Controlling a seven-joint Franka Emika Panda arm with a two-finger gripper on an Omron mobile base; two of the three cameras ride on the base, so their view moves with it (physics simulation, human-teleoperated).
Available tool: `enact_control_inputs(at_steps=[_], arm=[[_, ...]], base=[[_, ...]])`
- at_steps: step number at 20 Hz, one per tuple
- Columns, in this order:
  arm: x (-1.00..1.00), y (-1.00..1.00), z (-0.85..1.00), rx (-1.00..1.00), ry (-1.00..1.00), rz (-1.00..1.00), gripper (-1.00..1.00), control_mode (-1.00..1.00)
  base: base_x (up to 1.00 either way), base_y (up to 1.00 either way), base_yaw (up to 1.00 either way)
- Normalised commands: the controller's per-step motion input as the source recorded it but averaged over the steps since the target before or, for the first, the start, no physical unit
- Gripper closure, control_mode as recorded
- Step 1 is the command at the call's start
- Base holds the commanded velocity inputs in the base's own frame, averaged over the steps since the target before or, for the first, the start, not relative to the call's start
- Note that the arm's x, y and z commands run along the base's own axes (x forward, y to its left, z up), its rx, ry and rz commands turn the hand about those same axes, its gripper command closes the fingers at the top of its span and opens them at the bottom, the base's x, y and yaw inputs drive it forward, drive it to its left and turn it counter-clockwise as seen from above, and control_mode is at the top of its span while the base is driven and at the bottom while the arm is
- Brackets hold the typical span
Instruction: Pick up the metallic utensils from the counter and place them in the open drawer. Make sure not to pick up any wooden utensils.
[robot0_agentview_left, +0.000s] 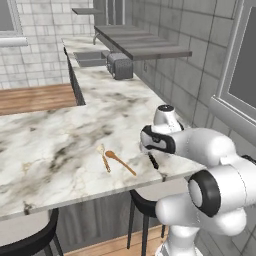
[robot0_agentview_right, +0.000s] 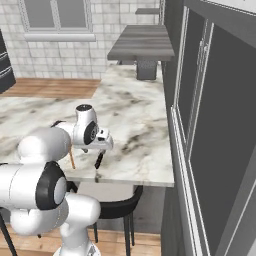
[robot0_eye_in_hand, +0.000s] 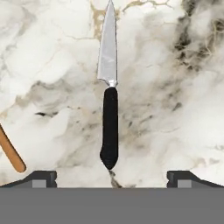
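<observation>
Hovering over the tabletop (robot0_agentview_left: 60, 145) in left base view, arm near the front edge; two wooden utensils (robot0_agentview_left: 112, 161) lie at 9 o'clock of the wrist. Right base view: hand (robot0_agentview_right: 100, 159) low over the marble, dark knife handle under it. Hand view: knife (robot0_eye_in_hand: 109, 100) centred between wide-apart, empty fingertips (robot0_eye_in_hand: 41, 178), long axis 12-to-6, blade at 12; wooden handle (robot0_eye_in_hand: 11, 153) at 8.

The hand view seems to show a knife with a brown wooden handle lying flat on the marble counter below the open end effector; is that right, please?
Not quite: in the hand view the knife has a black handle, not brown wooden. It does lie flat on the marble counter below the open end effector.
</observation>
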Motion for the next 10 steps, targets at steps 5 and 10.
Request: enact_control_inputs(at_steps=[5, 10], arm=[[0.73, 0.27, -0.45, -0.09, 0.04, -0.03, -1.0, -1.0], [0.1, -0.33, -0.27, 0.0, 0.11, 0.0, -1.0, -1.0]], base=[[0.0, 0.0, 0.0], [0.0, 0.0, 0.0]])
